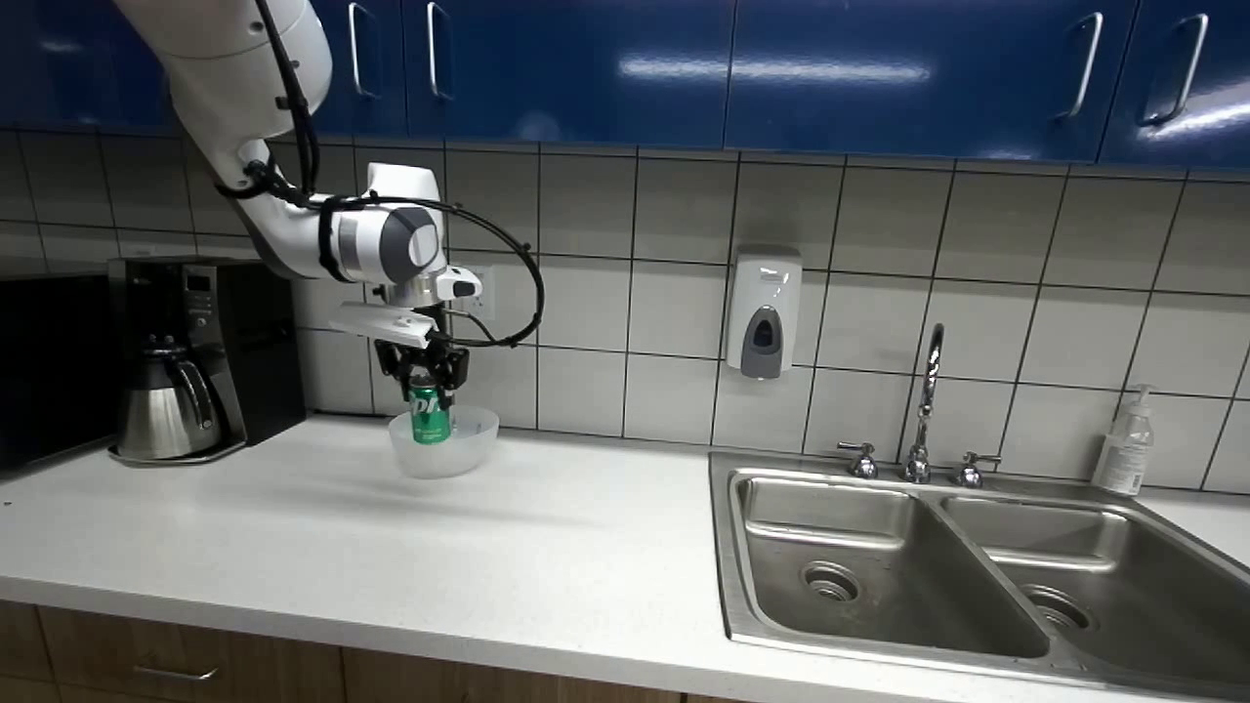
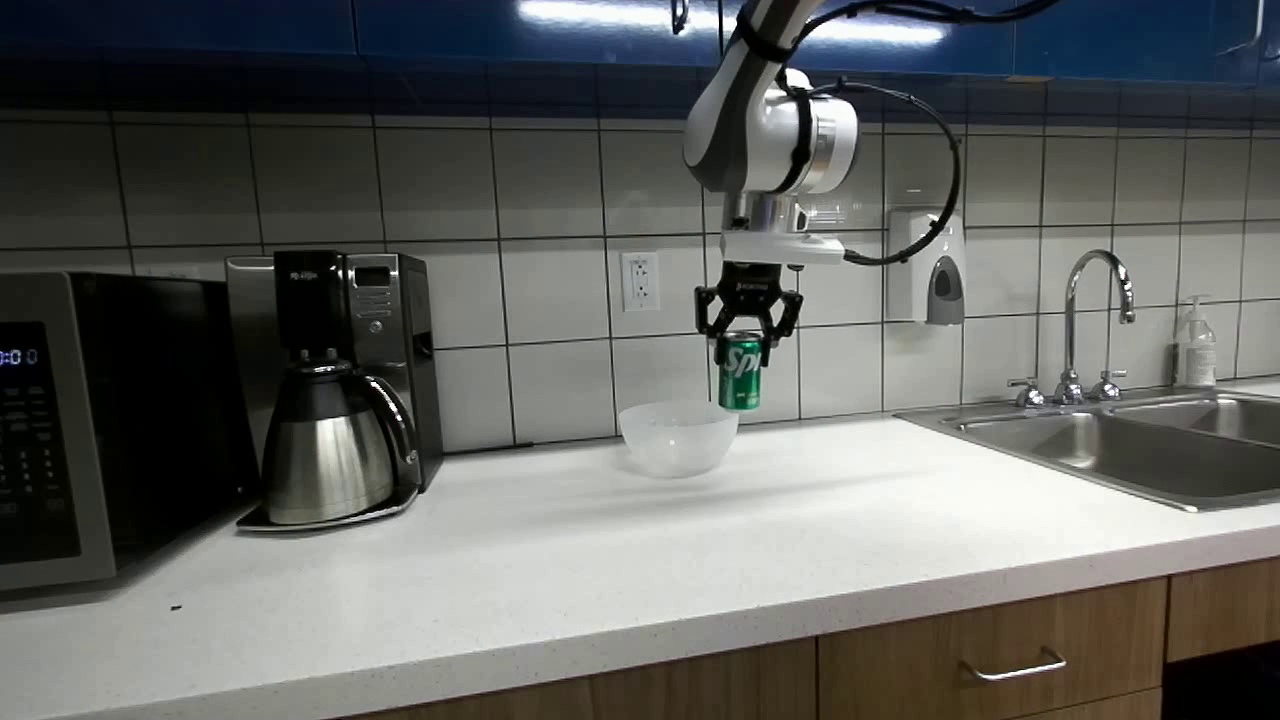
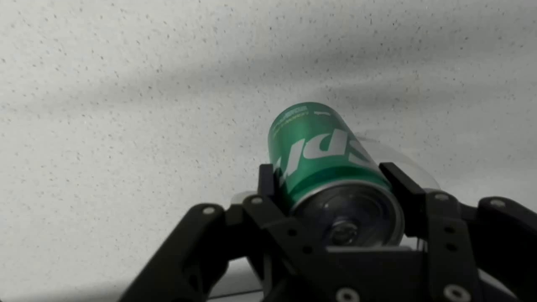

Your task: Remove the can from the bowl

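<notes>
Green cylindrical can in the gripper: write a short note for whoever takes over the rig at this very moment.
The black two-fingered gripper is closed on the green cylindrical can, near its top.
The can hangs upright in the air, beside the round translucent whitish bowl, which stands on the speckled white countertop.
Done: the can is out of the bowl.
Left: probably just lower it onto the countertop, clear of the bowl, and release.
</notes>
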Available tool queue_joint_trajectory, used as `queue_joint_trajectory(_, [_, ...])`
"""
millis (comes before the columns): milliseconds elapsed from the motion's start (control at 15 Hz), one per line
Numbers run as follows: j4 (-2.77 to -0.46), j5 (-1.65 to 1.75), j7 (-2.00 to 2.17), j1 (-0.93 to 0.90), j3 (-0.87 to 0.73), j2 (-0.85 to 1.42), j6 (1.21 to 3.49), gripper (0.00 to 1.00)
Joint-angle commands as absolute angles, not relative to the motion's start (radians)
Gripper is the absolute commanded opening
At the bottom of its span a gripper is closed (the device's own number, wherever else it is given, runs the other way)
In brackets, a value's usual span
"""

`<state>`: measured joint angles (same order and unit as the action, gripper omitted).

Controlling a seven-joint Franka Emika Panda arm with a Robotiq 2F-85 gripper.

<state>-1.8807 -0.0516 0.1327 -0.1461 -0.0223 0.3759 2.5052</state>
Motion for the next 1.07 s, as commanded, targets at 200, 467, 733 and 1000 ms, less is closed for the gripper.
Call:
queue_joint_trajectory(200, [-2.129,0.027,0.173,-0.127,-0.037,0.233,2.527,0.39])
queue_joint_trajectory(467, [-2.213,0.100,0.217,-0.118,-0.068,0.205,2.530,0.39])
queue_joint_trajectory(733, [-2.268,0.148,0.249,-0.104,-0.089,0.195,2.541,0.39])
queue_joint_trajectory(1000, [-2.293,0.113,0.270,-0.088,-0.086,0.212,2.541,0.39])
